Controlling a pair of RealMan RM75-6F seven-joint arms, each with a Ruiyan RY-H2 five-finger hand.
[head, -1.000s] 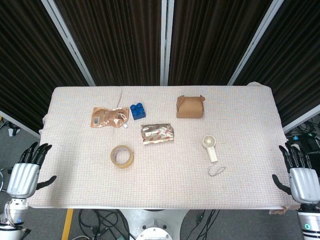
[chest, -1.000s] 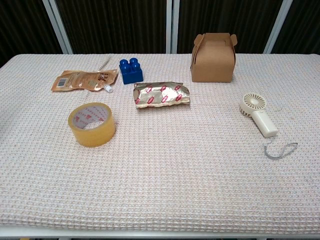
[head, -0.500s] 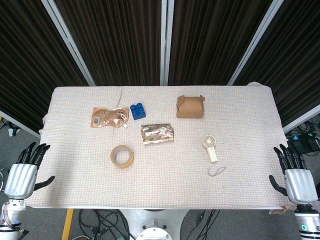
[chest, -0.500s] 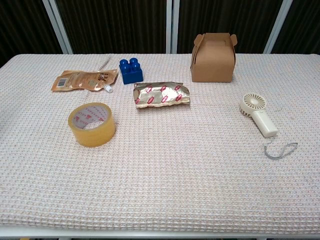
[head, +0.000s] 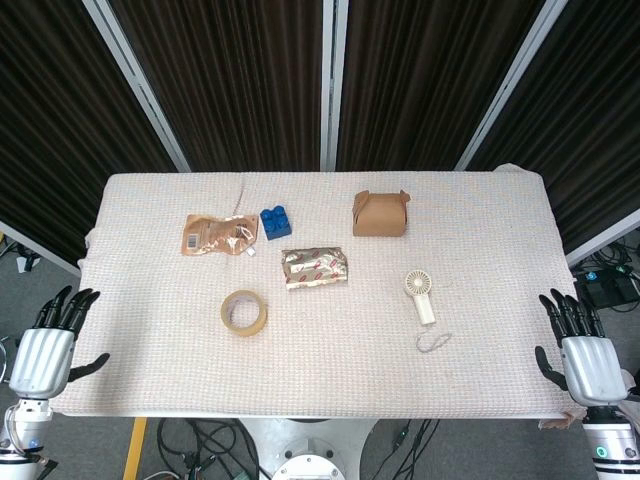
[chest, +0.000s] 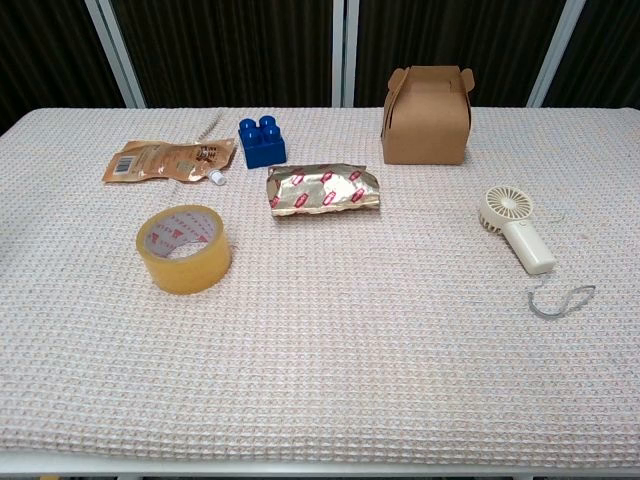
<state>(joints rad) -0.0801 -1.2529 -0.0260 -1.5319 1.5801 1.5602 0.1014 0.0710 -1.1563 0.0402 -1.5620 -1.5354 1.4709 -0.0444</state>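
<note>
Cream plastic marks the handheld fan (head: 421, 296), which lies flat right of centre with its grey wrist loop (head: 433, 342) trailing toward the near edge. It is the object closest to the right hand (head: 584, 362), yet the two are well apart: that hand hangs at the right near corner of the table (head: 500, 200), fingers straight and spread, holding nothing. The left hand (head: 45, 352) mirrors it at the left near corner, fingers likewise apart and empty; the tape roll (head: 244, 312), lying flat left of centre, is its nearest object, also well apart from it. Neither hand shows in the chest view.

Judging by this, no handling has begun: every object sits untouched on the woven cloth and both hands are only partly over the table's side edges, so all of the work is left.

Further out, a foil snack packet (head: 315, 267) lies near the middle, a blue building block (head: 276, 221) and a brown spouted pouch (head: 218, 235) sit far left, and a closed kraft carry box (head: 380, 213) stands far right of centre.
</note>
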